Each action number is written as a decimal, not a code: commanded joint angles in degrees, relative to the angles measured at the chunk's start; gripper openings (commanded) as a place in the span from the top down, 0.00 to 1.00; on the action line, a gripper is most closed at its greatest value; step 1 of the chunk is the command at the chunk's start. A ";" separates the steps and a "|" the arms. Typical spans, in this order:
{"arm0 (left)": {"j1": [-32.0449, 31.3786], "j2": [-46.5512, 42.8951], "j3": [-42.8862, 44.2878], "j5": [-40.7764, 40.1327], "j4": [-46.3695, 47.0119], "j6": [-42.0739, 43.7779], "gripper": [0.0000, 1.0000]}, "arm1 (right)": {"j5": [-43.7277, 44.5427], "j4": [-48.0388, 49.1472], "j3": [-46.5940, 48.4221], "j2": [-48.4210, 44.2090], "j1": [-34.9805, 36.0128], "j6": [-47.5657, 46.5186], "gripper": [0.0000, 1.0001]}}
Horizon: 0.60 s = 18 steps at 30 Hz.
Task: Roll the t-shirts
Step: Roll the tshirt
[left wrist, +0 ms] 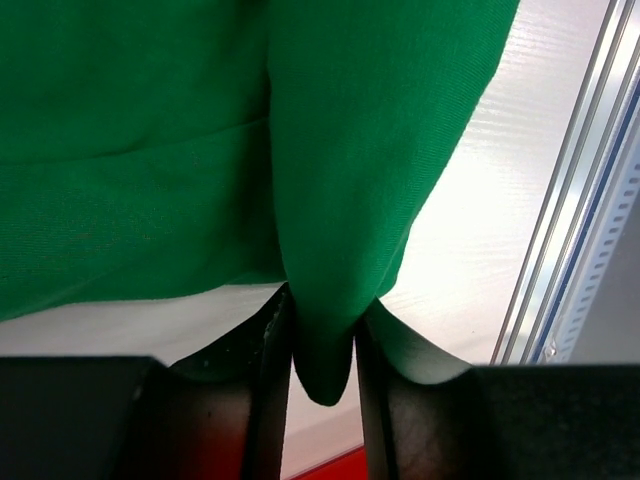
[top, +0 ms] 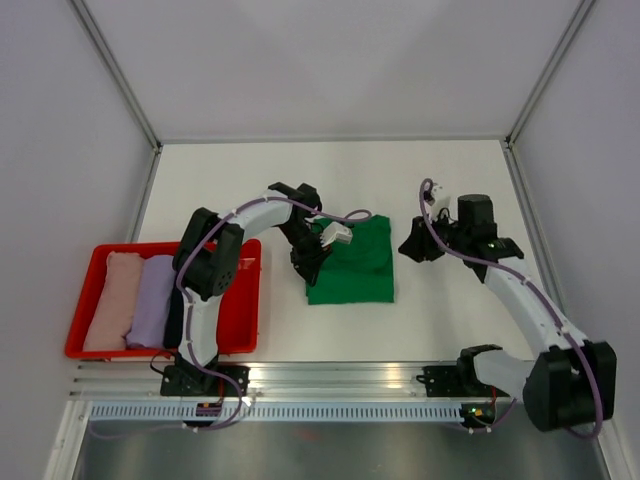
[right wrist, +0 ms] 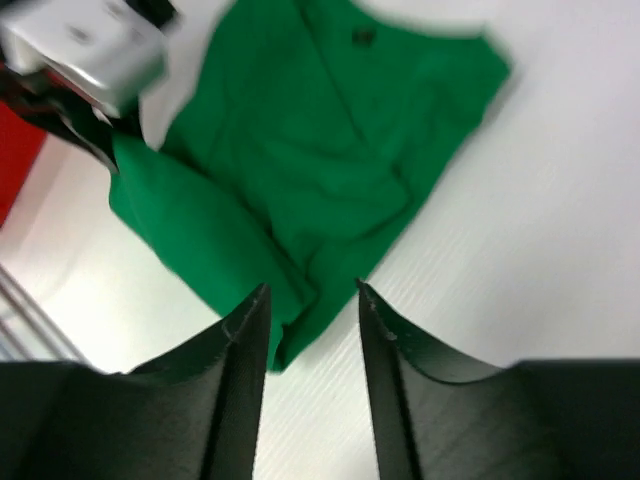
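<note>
A bright green t-shirt (top: 352, 262) lies folded flat mid-table. My left gripper (top: 310, 262) is at its left edge. In the left wrist view its jaws (left wrist: 325, 300) stand slightly apart, open, and a loose rounded fold of the green t-shirt (left wrist: 150, 150) still hangs between them. My right gripper (top: 412, 248) hovers just off the shirt's right side. In the right wrist view it (right wrist: 312, 287) is open and empty, with a corner of the green t-shirt (right wrist: 320, 150) just beyond its fingertips. Pink (top: 112, 300), lavender (top: 150, 298) and black (top: 175, 315) t-shirts lie rolled in the tray.
A shallow red tray (top: 150, 352) sits at the left, partly behind my left arm. A metal rail (top: 330, 378) runs along the near table edge. White walls close in the back and both sides. My left wrist's camera housing (right wrist: 85, 45) shows in the right wrist view.
</note>
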 commanded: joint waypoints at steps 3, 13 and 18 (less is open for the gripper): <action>0.19 -1.95 0.54 1.44 -0.91 1.04 0.58 | -0.83 23.97 -5.01 -10.39 -0.19 5.11 0.49; 0.28 -5.64 -2.19 1.00 -0.74 0.35 0.52 | 3.40 20.80 -4.41 -6.12 -0.27 15.51 0.35; 0.19 -5.73 -3.59 1.52 1.72 -2.29 0.53 | 8.75 6.44 -6.14 -3.45 -0.01 20.32 0.30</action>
